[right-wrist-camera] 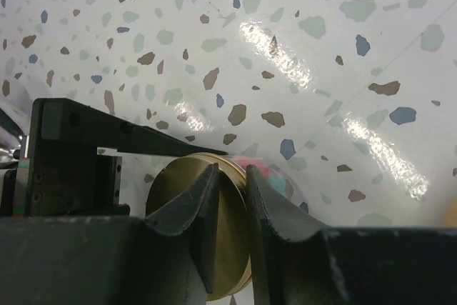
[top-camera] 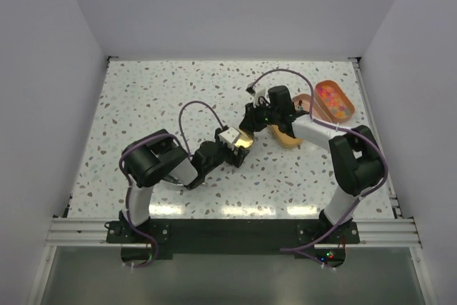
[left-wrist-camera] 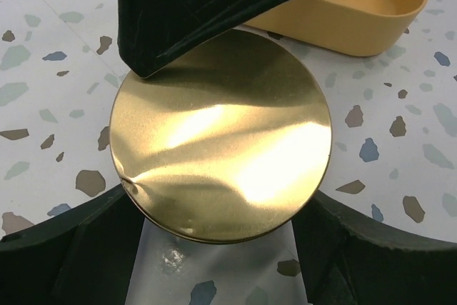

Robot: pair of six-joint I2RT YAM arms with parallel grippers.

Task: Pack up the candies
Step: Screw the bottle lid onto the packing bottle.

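Two right fingers (right-wrist-camera: 203,212) stand almost together, pinching the rim of the gold lid (left-wrist-camera: 221,133) between their pads, so the right gripper (right-wrist-camera: 232,171) has hold of that lid at its far edge. Below the lid's near half the left gripper (left-wrist-camera: 221,201) is spread wide, one finger on each side of the clear jar, the jar clamped between them. Just behind the lid, in the right wrist view, a clear wall shows a pink-red patch; what it is cannot be told. Just beyond the lid sits a yellow bowl (left-wrist-camera: 343,33). The candies (top-camera: 334,99) lie well apart from the lid, to its right and farther back, heaped in an orange tray (top-camera: 343,88) on the speckled table (top-camera: 157,98).
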